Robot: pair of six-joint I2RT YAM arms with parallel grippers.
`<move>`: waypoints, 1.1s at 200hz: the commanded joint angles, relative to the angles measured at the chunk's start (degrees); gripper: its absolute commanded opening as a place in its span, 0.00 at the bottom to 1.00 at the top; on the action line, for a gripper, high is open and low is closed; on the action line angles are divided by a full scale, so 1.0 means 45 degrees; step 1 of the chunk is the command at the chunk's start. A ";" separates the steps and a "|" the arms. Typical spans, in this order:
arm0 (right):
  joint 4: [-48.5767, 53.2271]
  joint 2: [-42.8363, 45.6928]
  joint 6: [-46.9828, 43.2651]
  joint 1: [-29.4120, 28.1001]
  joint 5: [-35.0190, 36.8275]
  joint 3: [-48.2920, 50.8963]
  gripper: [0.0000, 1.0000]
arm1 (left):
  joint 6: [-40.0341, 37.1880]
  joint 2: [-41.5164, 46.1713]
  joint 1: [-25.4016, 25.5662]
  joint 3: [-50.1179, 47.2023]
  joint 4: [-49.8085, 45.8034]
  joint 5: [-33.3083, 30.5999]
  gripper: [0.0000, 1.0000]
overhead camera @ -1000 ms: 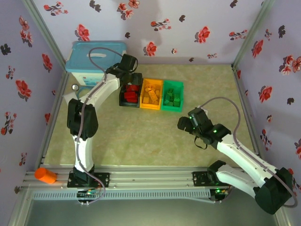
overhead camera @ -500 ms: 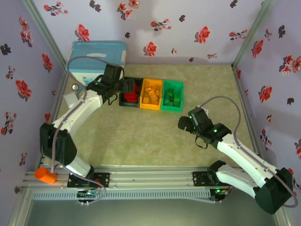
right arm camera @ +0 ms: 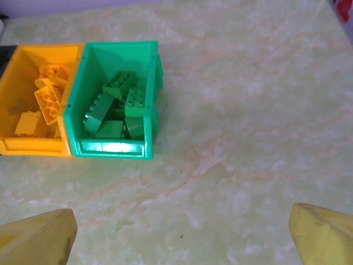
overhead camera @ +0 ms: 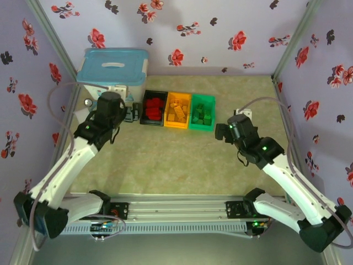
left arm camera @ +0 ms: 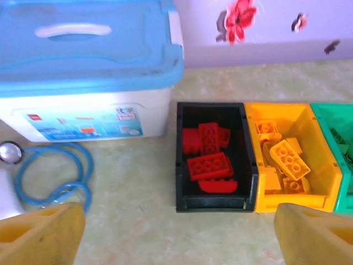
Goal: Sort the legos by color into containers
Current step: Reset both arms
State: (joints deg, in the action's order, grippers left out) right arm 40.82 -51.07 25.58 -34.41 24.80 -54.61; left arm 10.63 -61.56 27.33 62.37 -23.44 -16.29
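Left jaws and right jaws: spread wide, empty. Red studded plastic bricks (left arm camera: 208, 164) in black rectangular bin (left arm camera: 212, 106); yellow-orange bricks (left arm camera: 289, 159) in orange-yellow bin (left arm camera: 281, 203); green bricks (right arm camera: 118, 85) in green bin (right arm camera: 110, 148). Hazard: left jaws, if lowered beside the black bin, could knock it on a careless sweep, spilling bricks.

1. Black bin (left arm camera: 212, 204) of red bricks (left arm camera: 208, 165); orange-yellow bin (left arm camera: 295, 203) of yellow-orange bricks (left arm camera: 289, 159); green bin (right arm camera: 110, 148) of green bricks (right arm camera: 118, 83).
2. White storage box (left arm camera: 83, 113) under a light-blue lid (left arm camera: 83, 44); blue cable loop (left arm camera: 52, 174).
3. Lilac walls (overhead camera: 220, 22) patterned with red and black flowers; tabletop (right arm camera: 248, 110) marbled in pale green-beige.
4. Left gripper (left arm camera: 176, 240) and right gripper (right arm camera: 176, 237), both with mustard-yellow fingers (left arm camera: 38, 234); left arm (overhead camera: 63, 168) and right arm (overhead camera: 289, 179) white with black joints.
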 commanded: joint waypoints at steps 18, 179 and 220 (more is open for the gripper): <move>-0.1467 0.2316 -0.1902 0.0089 0.1674 0.1082 0.99 | -0.1345 0.2808 -0.0019 -0.2607 0.2237 -0.2020 1.00; -0.2315 1.0701 -0.2478 0.0089 0.4642 0.7199 0.99 | -0.0684 0.8243 0.0048 -0.9330 0.3826 -0.4220 1.00; -0.3328 1.1092 -0.4564 0.0089 0.2826 0.8243 0.99 | -0.0876 0.8120 0.0259 -1.0288 0.4351 -0.4886 1.00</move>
State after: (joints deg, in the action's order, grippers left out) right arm 30.39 -2.50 12.05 -34.37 42.59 -19.11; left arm 5.69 -24.99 27.99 17.39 -7.11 -36.45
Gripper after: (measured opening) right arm 0.992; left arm 0.996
